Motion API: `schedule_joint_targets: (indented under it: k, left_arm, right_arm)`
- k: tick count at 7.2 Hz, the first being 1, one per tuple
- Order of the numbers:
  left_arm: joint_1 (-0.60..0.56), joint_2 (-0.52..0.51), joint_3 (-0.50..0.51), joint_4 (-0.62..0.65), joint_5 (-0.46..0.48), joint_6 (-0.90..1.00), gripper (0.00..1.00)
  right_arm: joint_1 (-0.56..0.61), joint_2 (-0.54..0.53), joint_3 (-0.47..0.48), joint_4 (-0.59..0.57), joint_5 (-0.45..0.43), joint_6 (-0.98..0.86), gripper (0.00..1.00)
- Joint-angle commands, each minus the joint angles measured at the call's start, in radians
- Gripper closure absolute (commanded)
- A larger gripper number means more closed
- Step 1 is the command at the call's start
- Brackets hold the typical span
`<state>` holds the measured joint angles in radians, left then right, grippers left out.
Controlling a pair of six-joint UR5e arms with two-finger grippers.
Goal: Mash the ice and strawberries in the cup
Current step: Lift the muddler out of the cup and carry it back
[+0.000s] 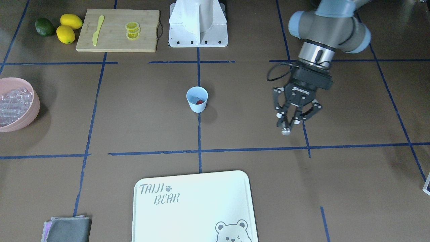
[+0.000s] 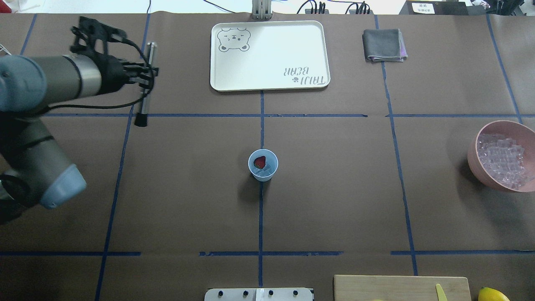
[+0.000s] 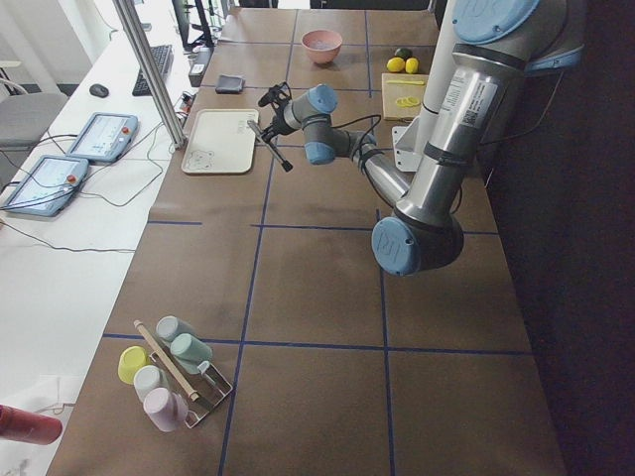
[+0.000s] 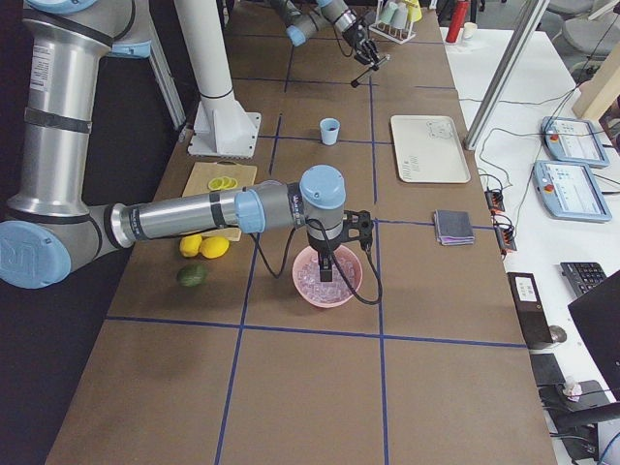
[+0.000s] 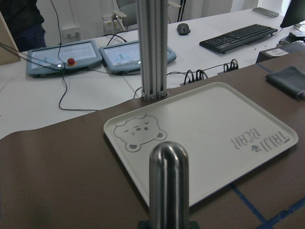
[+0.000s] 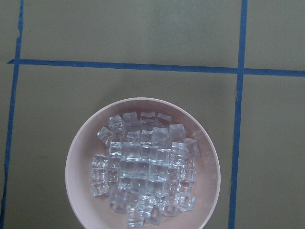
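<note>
The small light blue cup (image 2: pixel 263 165) stands at the table's middle, also in the front view (image 1: pixel 197 99). A red strawberry (image 2: pixel 260 161) lies inside it beside some clear ice (image 2: pixel 268 169). My left gripper (image 2: pixel 145 77) is far to the cup's left, near the tray, shut on a metal rod with a black end (image 2: pixel 143 106). It holds the rod above the table (image 1: pixel 286 131). My right gripper (image 4: pixel 325 260) hangs over the pink bowl (image 6: pixel 76 157) full of ice cubes (image 6: pixel 143 171). It is open.
A white bear tray (image 2: pixel 267 54) and a folded grey cloth (image 2: pixel 383 45) lie at the far side. A cutting board (image 1: pixel 117 30) with a yellow knife and lemon slices, two lemons (image 1: pixel 67 28) and a green fruit (image 1: pixel 44 27) sit near the robot base (image 1: pixel 198 23).
</note>
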<state>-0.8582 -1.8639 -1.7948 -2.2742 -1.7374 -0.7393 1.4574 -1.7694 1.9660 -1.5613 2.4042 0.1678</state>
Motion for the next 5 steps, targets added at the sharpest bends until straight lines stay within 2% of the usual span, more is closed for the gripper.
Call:
schedule_joint_targets:
  k: [1,2,3,4,5]
  left_arm:
    - [-0.225,0.148,0.015,0.079,-0.386,0.003,1.0]
    - [-0.278,0.222,0.025,0.132,-0.486,0.012,1.0]
    - [-0.309,0.309,0.044,0.172,-0.535,0.015,1.0]
    - [-0.312,0.369,0.064,0.176,-0.544,0.041,1.0]
    - [-0.338,0.408,0.099,0.217,-0.542,0.183,1.0]
  right_arm:
    - [-0.002,-0.008,-0.001,0.0,0.001,-0.002,0.0]
    - [-0.003,-0.008,-0.003,0.0,0.0,-0.002,0.0]
    - [-0.003,-0.008,-0.003,0.0,0.0,-0.002,0.0]
    - [-0.003,-0.008,-0.003,0.0,0.0,-0.002,0.0]
    - [-0.003,-0.008,-0.003,0.0,0.0,-0.002,0.0]
